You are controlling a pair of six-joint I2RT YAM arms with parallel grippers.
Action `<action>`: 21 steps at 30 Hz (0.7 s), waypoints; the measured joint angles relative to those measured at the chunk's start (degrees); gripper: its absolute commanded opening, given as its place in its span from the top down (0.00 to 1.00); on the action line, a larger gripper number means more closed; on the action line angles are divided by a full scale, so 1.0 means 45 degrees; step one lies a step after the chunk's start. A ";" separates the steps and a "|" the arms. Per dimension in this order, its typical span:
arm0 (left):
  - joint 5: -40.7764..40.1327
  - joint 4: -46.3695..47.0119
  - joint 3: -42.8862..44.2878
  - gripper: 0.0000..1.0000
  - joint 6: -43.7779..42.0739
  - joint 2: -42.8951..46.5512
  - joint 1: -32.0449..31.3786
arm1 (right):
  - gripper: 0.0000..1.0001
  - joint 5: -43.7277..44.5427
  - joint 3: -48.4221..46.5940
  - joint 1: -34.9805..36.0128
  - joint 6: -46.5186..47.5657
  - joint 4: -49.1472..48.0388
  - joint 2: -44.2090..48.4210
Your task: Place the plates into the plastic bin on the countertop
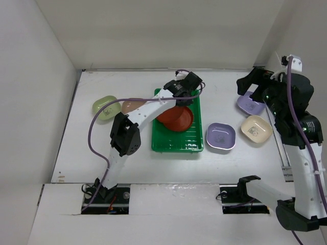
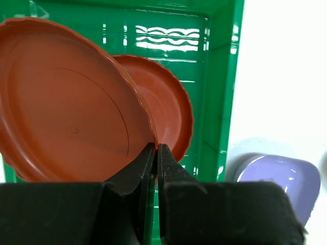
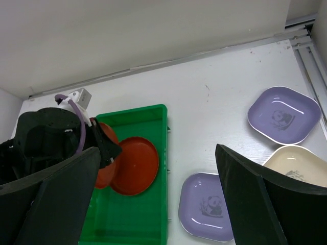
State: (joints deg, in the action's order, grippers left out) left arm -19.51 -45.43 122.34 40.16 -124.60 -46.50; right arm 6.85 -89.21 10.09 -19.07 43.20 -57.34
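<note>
The green plastic bin point(image 1: 177, 144) lies mid-table. One red-brown plate point(image 1: 180, 120) rests tilted in it. My left gripper point(image 1: 185, 86) is over the bin's far end, shut on the rim of a second red-brown plate point(image 2: 66, 107), holding it tilted above the first plate point(image 2: 168, 102). In the left wrist view the left gripper point(image 2: 157, 149) pinches that rim inside the bin point(image 2: 225, 76). My right gripper point(image 1: 249, 84) is open and empty, raised at the far right. In its wrist view the right gripper point(image 3: 157, 149) looks down on the bin point(image 3: 133, 214) and both plates point(image 3: 137, 166).
A pale green dish point(image 1: 106, 107) and a pink-tan dish point(image 1: 133, 105) lie left of the bin. Right of it lie two lavender dishes point(image 1: 220, 136) point(image 1: 249, 104) and a cream dish point(image 1: 256, 128). White walls stand at the left, back and right.
</note>
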 measured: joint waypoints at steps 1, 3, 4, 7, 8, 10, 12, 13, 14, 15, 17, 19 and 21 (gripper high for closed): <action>0.0087 0.0092 0.0010 1.00 -0.0029 -0.0024 -0.0024 | 0.00 -0.0010 0.0010 0.0000 -0.0039 0.0015 -0.0024; 0.0243 0.0189 0.0083 1.00 -0.0102 -0.0136 -0.0083 | 0.00 -0.0058 0.0029 0.0000 -0.0049 0.0019 -0.0073; 0.0277 0.0189 0.0267 1.00 -0.0141 -0.0282 -0.0146 | 0.00 -0.0092 0.0034 0.0000 -0.0053 0.0024 -0.0092; 0.0306 0.0204 0.0996 1.00 -0.0204 -0.0899 -0.0393 | 0.00 -0.0151 0.0112 0.0000 -0.0073 0.0029 -0.0092; 0.0321 0.0219 0.1180 1.00 -0.0209 -0.1088 -0.0500 | 0.00 -0.0170 0.0131 -0.0024 -0.0097 0.0024 -0.0092; 0.0345 0.0223 0.1248 1.00 -0.0209 -0.1287 -0.0670 | 0.00 -0.0243 0.0185 -0.0087 -0.0141 0.0024 -0.0097; 0.0389 0.0209 0.1243 1.00 -0.0209 -0.1438 -0.0816 | 0.00 -0.0267 0.0238 -0.0112 -0.0146 0.0019 -0.0097; 0.0389 0.0219 0.1243 1.00 -0.0199 -0.1481 -0.0850 | 0.00 -0.0291 0.0257 -0.0126 -0.0151 0.0024 -0.0097; 0.0389 0.0219 0.1229 0.93 -0.0194 -0.1515 -0.0869 | 0.00 -0.0296 0.0287 -0.0141 -0.0151 0.0010 -0.0097; 0.0384 0.0194 0.1209 0.83 -0.0180 -0.1530 -0.0869 | 0.00 -0.0296 0.0321 -0.0146 -0.0155 0.0010 -0.0097; 0.0335 0.0180 0.1156 0.54 -0.0165 -0.1535 -0.0850 | 0.00 -0.0311 0.0393 -0.0146 -0.0165 0.0015 -0.0097; 0.0301 0.0165 0.1137 0.01 -0.0102 -0.1535 -0.0811 | 0.00 -0.0350 0.0452 -0.0146 -0.0180 0.0029 -0.0097; 0.0141 0.0151 0.1137 0.00 -0.0039 -0.1506 -0.0811 | 0.00 -0.0418 0.0457 -0.0146 -0.0189 0.0010 -0.0097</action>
State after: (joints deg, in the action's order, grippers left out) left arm -18.87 -44.75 127.46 39.99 -131.37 -50.15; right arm 4.97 -87.15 9.43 -19.92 43.24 -57.78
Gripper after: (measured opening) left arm 0.934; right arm 0.999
